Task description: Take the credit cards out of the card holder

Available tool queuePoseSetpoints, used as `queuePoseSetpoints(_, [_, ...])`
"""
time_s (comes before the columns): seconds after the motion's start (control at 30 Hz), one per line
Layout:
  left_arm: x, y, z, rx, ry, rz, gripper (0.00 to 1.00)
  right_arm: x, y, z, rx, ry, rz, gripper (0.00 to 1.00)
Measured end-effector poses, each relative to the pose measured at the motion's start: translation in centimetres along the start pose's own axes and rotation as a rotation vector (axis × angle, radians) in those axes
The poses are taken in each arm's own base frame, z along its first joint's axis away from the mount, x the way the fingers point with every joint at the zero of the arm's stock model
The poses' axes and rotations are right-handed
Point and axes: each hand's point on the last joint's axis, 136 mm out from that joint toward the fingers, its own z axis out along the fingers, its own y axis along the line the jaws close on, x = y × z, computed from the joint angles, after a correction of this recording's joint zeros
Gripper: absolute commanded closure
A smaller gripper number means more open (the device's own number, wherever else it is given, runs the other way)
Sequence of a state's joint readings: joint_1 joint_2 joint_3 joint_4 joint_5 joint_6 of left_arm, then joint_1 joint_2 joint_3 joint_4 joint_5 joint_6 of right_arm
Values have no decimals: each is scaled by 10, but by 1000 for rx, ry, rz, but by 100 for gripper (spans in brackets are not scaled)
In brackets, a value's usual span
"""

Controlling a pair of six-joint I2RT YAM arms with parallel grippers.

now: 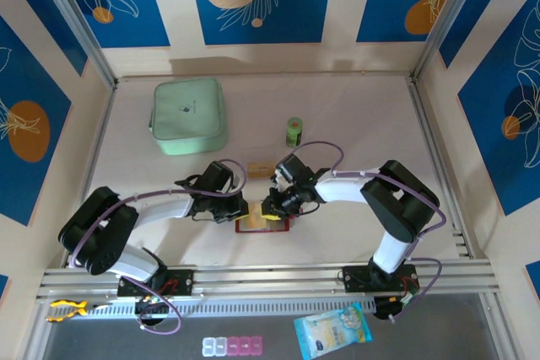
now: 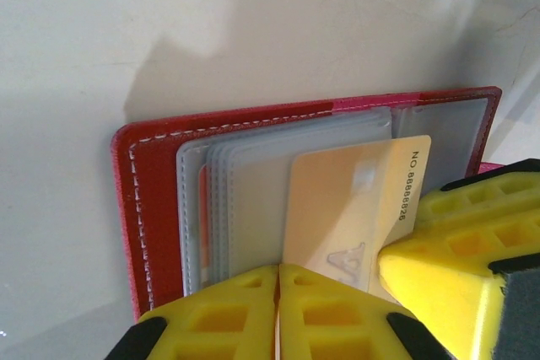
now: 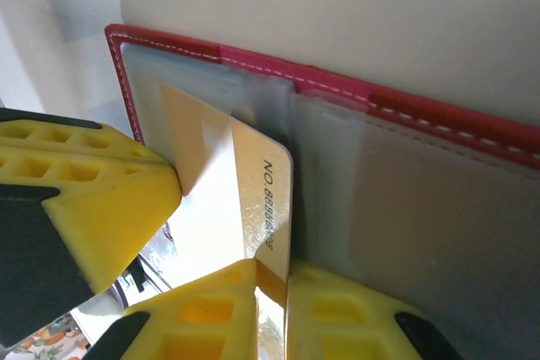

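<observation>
While its arm (image 1: 348,186) bends inward, the right hand (image 3: 272,276) closes on the orange card (image 3: 236,183).

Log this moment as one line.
holder open flat | left tool shut at holder edge | right tool closing on card | card partly out

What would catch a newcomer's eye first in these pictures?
First, the open red card holder at the near middle of the table, with both arms bent over it. An orange-tan card juts out of its clear sleeves, with the right gripper closing on it, and the left gripper is shut right beside it. The mint-green zip case at the far left stands out too.
</observation>
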State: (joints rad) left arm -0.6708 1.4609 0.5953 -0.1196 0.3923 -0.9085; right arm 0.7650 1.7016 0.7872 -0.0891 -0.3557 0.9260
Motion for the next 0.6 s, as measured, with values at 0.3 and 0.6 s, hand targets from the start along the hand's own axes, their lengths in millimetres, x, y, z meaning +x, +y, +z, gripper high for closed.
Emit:
queuePoseSetpoints(0.3, [0,0,0,2,-2,1,91,0,-1,-12,0,-33,-4,89])
queuePoseSetpoints(0.6, [2,2,-1,4,-5,0,91,3,-2,-28,4,-51,-21,95])
